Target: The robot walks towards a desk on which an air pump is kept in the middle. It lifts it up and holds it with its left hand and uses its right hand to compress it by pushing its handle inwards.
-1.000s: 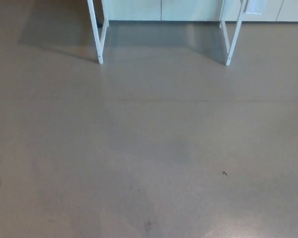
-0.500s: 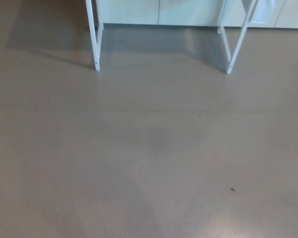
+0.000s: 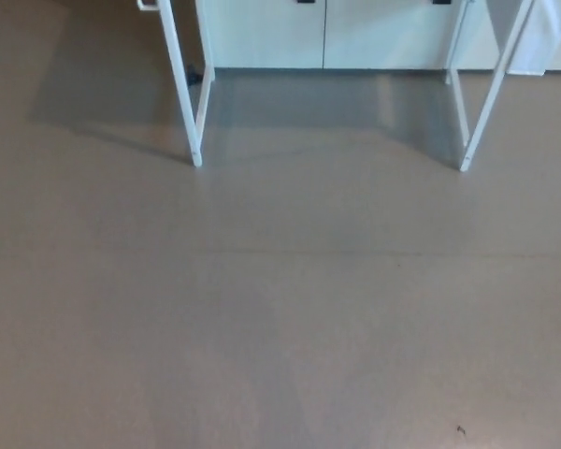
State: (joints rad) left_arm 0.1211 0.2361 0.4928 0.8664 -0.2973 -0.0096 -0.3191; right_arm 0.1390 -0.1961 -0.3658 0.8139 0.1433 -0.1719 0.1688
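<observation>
Floor [image 3: 280,318] fills most of the head view, grey-brown and bare. Two white table legs [image 3: 189,94] [image 3: 486,94] are seen at the top, with pale cabinets [image 3: 327,33] behind. Neither the air pump nor either robot hand is shown, so their state cannot be told

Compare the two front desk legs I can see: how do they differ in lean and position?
The left desk leg leans with its top toward picture left; the right desk leg leans with its top toward picture right. The left one's foot sits slightly higher in frame than the right one's. Both are thin, white, and stand on the brown floor.
</observation>
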